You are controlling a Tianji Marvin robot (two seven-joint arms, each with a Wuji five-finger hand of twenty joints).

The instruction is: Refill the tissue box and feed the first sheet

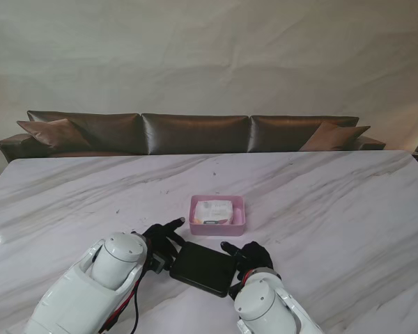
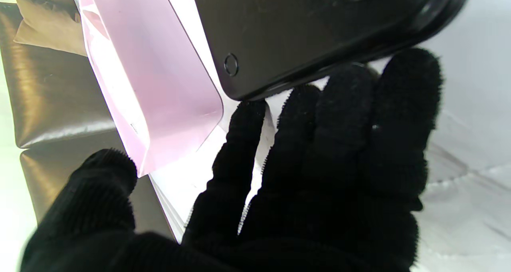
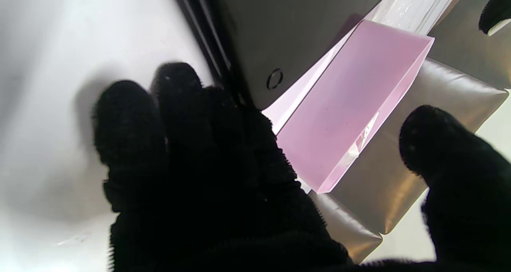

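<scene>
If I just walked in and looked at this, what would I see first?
A little pink tray in the middle of the big marble table, with a pack of tissues inside it. Nearer to me lies a flat black lid, with the black-gloved left hand at its left end and the right hand at its right end. A long brown sofa stands behind the table.
</scene>
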